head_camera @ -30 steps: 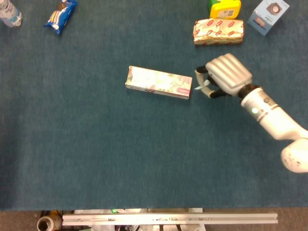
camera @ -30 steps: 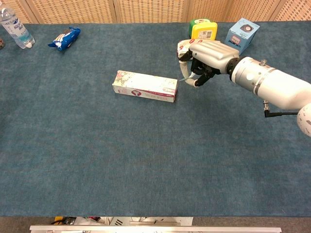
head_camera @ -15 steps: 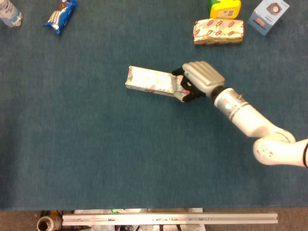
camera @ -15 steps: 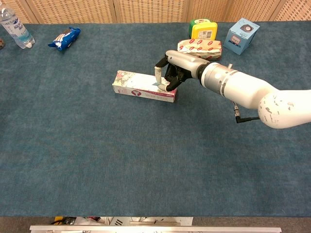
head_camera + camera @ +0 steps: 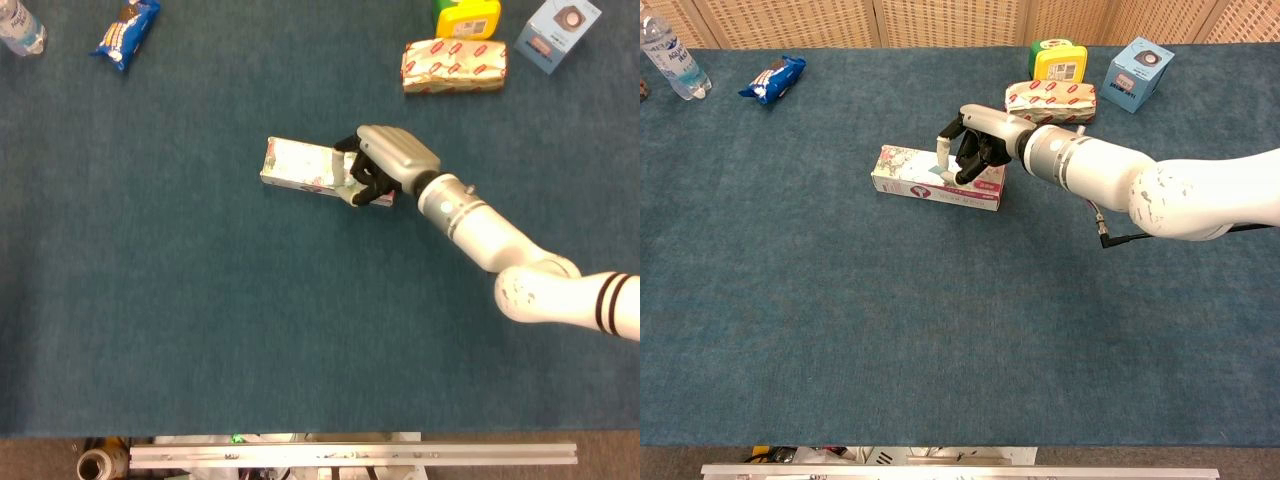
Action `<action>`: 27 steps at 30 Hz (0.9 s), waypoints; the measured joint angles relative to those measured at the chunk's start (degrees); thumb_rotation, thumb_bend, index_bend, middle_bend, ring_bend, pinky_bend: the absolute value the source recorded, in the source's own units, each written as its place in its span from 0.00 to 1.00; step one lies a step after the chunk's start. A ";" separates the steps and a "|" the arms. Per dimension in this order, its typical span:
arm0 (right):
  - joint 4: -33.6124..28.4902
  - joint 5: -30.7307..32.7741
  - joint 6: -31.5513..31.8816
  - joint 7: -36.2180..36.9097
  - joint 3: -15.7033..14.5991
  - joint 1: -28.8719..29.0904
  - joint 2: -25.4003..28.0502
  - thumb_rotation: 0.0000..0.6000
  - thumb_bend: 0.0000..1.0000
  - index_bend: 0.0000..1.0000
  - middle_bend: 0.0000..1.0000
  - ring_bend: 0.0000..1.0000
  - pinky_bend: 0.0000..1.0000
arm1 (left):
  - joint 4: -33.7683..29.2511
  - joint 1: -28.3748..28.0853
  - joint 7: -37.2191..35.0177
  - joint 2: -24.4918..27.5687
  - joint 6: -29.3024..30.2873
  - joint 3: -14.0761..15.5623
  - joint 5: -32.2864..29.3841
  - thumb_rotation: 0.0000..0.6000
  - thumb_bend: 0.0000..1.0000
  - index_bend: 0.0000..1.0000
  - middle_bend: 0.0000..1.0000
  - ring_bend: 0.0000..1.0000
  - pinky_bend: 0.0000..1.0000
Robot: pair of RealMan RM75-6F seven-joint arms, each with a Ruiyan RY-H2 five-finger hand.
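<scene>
A long floral-printed box [image 5: 300, 165] lies flat on the blue cloth near the middle of the table, also in the chest view [image 5: 910, 172]. My right hand [image 5: 385, 160] sits over the box's right end, fingers curled across its far edge and thumb on the near side, gripping it. From the chest view the right hand [image 5: 975, 150] covers that same end, and the box still rests on the cloth. My left hand shows in neither view.
Behind the right hand lie a red-and-white packet [image 5: 455, 65], a yellow-green container [image 5: 467, 17] and a light blue box [image 5: 562, 32]. Far left are a blue snack bag [image 5: 127, 32] and a water bottle [image 5: 18, 27]. A metal rail [image 5: 350, 455] runs along the front edge.
My right hand moved left from beside the box's right end onto it and closed around it. The box has not shifted.
</scene>
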 measured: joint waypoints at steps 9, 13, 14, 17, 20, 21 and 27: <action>2.69 2.95 -0.47 -0.93 -0.15 2.58 -1.08 1.00 0.33 0.62 1.00 1.00 1.00 | 0.59 0.04 -0.39 -0.39 -0.40 0.03 -0.31 1.00 0.06 0.11 0.28 0.27 0.20; 3.66 3.69 -0.99 -1.27 -0.32 3.75 -1.70 1.00 0.33 0.62 1.00 1.00 1.00 | 0.71 -0.05 -0.45 -0.48 -0.48 0.00 -0.20 1.00 0.06 0.11 0.28 0.27 0.20; 3.79 3.85 -1.05 -1.40 -0.38 4.01 -1.82 1.00 0.33 0.62 1.00 1.00 1.00 | 0.73 -0.05 -0.46 -0.49 -0.47 -0.01 -0.20 1.00 0.06 0.11 0.28 0.27 0.20; 4.17 4.32 -1.04 -1.91 -0.71 4.61 -2.08 1.00 0.33 0.62 1.00 1.00 1.00 | 0.84 0.02 -0.68 -0.55 -0.47 0.00 -0.30 1.00 0.06 0.11 0.28 0.27 0.20; 4.40 4.85 -0.92 -2.16 -1.02 4.85 -2.13 1.00 0.33 0.62 1.00 1.00 1.00 | 1.00 0.10 -0.93 -0.63 -0.53 0.07 -0.35 1.00 0.06 0.11 0.28 0.27 0.20; 4.50 5.02 -0.90 -2.25 -1.15 4.92 -2.14 1.00 0.33 0.62 1.00 1.00 1.00 | 1.08 0.11 -1.01 -0.67 -0.60 0.10 -0.35 1.00 0.06 0.11 0.28 0.27 0.20; 4.88 5.95 -0.70 -2.64 -1.91 5.09 -2.12 1.00 0.33 0.61 1.00 1.00 1.00 | 1.38 0.14 -1.31 -0.87 -0.60 0.11 -0.30 1.00 0.06 0.11 0.28 0.27 0.20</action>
